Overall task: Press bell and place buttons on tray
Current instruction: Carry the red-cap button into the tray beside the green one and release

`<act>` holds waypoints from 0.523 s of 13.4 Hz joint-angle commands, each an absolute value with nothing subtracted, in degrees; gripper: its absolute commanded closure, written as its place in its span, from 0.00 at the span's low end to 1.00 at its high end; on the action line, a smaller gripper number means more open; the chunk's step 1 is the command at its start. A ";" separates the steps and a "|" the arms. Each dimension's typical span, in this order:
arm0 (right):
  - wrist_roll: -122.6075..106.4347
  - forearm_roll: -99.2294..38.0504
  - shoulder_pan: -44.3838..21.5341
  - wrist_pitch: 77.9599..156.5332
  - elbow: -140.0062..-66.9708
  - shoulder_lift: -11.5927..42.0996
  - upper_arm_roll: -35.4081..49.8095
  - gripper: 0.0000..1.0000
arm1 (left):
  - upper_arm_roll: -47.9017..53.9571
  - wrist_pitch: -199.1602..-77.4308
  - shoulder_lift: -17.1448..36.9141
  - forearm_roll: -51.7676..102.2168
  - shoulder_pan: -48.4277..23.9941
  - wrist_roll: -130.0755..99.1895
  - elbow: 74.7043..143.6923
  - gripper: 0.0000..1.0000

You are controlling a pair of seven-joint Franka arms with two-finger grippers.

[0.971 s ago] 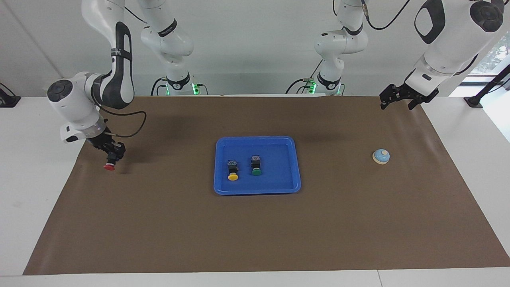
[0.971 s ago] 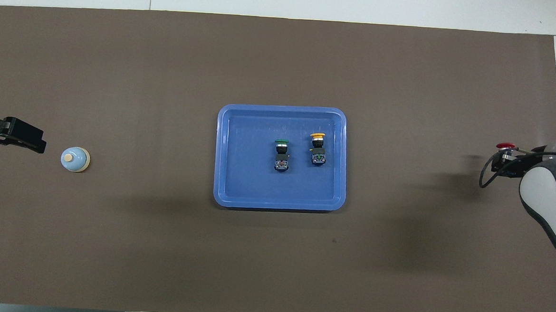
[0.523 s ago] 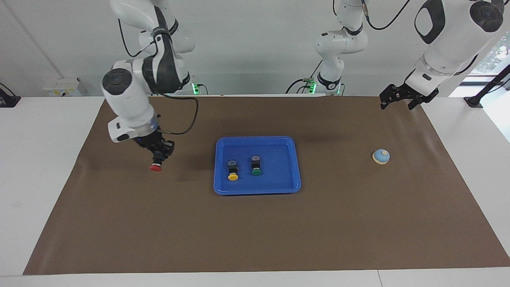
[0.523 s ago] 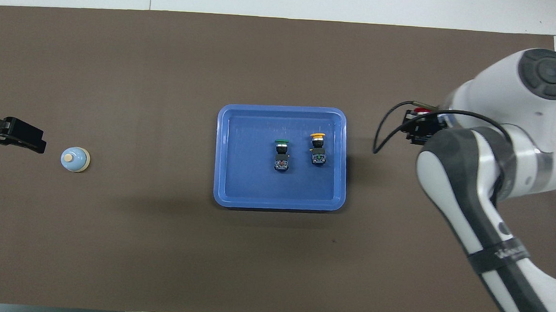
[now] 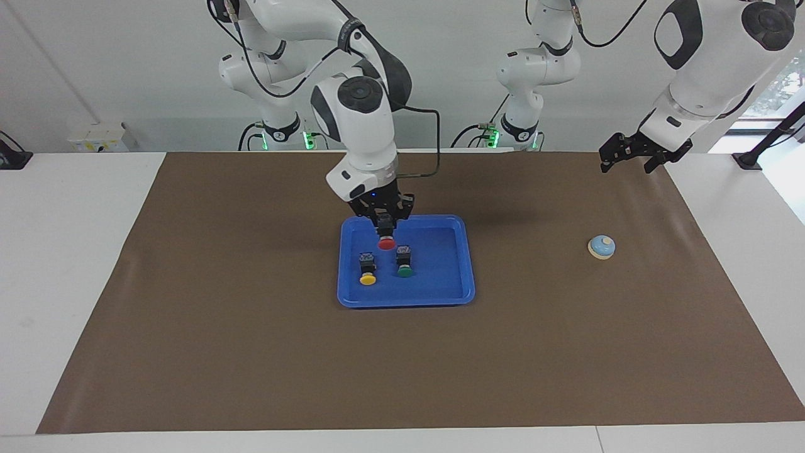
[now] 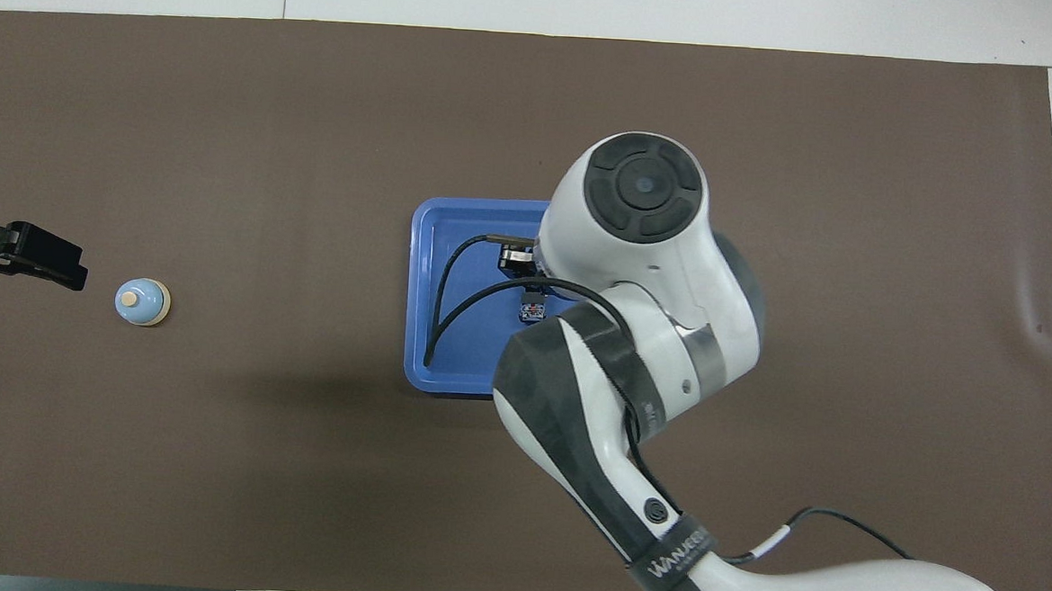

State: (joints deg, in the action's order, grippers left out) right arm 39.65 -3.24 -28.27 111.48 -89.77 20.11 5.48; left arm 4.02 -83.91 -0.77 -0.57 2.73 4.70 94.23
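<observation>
The blue tray (image 5: 466,264) lies mid-mat, with the yellow button (image 5: 367,269) and the green button (image 5: 404,263) resting side by side inside it. My right gripper (image 5: 385,228) hangs over the tray's robot-side half, shut on the red button (image 5: 386,243), whose cap points down well above the tray floor. In the overhead view the right arm covers most of the tray (image 6: 433,264). The light blue bell (image 5: 601,246) (image 6: 142,301) sits on the mat toward the left arm's end. My left gripper (image 5: 629,162) waits open over the mat's edge by that end.
A brown mat (image 5: 264,352) covers the table, with white tabletop (image 5: 63,264) around it. The right arm's cable (image 6: 439,313) loops over the tray.
The right arm has swung from the right arm's end of the mat to over the tray, carrying the red button. The left arm, bell and other two buttons have not moved.
</observation>
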 commanded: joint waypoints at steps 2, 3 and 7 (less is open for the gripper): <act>39.81 -0.79 -34.09 115.12 -81.30 31.37 5.10 1.00 | 4.04 -83.32 -1.23 -0.88 2.90 4.57 94.04 0.00; 39.73 -0.36 -34.80 116.88 -82.17 31.55 5.10 1.00 | 4.13 -83.41 -1.23 -0.88 2.90 4.57 94.04 0.00; 37.80 0.53 -35.42 122.24 -88.31 31.82 5.19 1.00 | 4.13 -83.41 -1.23 -0.88 2.90 4.57 94.04 0.00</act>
